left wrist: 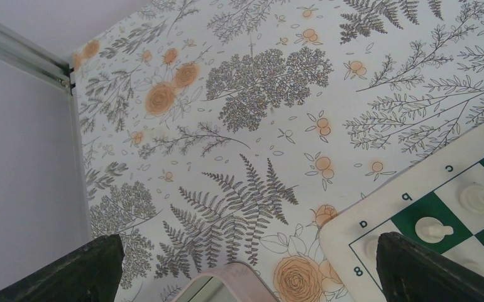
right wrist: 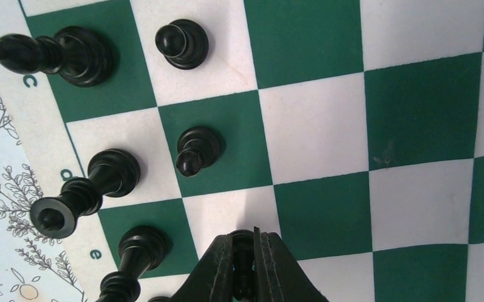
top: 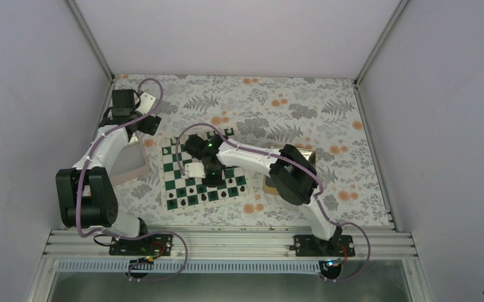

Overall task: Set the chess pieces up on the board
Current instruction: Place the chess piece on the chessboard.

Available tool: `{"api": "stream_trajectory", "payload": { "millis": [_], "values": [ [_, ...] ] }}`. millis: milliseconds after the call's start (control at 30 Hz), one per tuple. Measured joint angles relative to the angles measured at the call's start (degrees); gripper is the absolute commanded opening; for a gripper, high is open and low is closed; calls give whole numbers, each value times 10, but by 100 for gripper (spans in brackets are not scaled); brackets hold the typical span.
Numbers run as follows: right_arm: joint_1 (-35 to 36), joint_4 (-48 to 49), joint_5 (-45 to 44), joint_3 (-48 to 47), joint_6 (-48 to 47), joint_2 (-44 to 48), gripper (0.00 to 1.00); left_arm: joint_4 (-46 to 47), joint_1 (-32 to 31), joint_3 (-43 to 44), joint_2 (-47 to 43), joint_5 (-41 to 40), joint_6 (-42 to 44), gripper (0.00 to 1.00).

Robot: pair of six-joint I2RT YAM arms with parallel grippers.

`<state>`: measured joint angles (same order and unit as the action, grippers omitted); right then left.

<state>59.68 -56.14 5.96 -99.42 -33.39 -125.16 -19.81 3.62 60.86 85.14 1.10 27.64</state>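
Note:
The green and white board (top: 234, 175) lies left of the middle of the table. In the right wrist view several black chess pieces stand on its squares (right wrist: 315, 132) near the lettered edge: two pawns (right wrist: 186, 43) (right wrist: 197, 151) and taller pieces (right wrist: 82, 55) (right wrist: 104, 179) (right wrist: 136, 248). My right gripper (right wrist: 244, 251) is shut on a black pawn (right wrist: 243, 261) and holds it low over a white square; it also shows over the board in the top view (top: 209, 171). My left gripper (left wrist: 246, 277) is open and empty, above the table beside the board's corner (left wrist: 359, 223).
White pieces (left wrist: 433, 228) (left wrist: 481, 196) stand on the board's far rows. A pinkish-rimmed tray (top: 129, 165) lies left of the board, below my left gripper (top: 140, 129). A gold tray (top: 307, 155) lies right of the board, partly under the right arm. The cloth is floral.

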Motion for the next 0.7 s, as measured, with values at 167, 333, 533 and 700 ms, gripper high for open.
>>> {"api": "stream_trajectory", "payload": {
  "millis": [167, 333, 533, 700],
  "values": [
    [0, 0, 0, 0, 0, -5, 10, 0, 0, 0, 0, 0, 0, 100],
    [0, 0, 1, 0, 0, -8, 10, 0, 0, 0, 0, 0, 0, 100],
    [0, 0, 2, 0, 0, -8, 22, 0, -2, 0, 0, 0, 0, 100],
    [0, 0, 8, 0, 0, -8, 27, 0, -2, 0, 0, 0, 0, 100]
  ]
}}
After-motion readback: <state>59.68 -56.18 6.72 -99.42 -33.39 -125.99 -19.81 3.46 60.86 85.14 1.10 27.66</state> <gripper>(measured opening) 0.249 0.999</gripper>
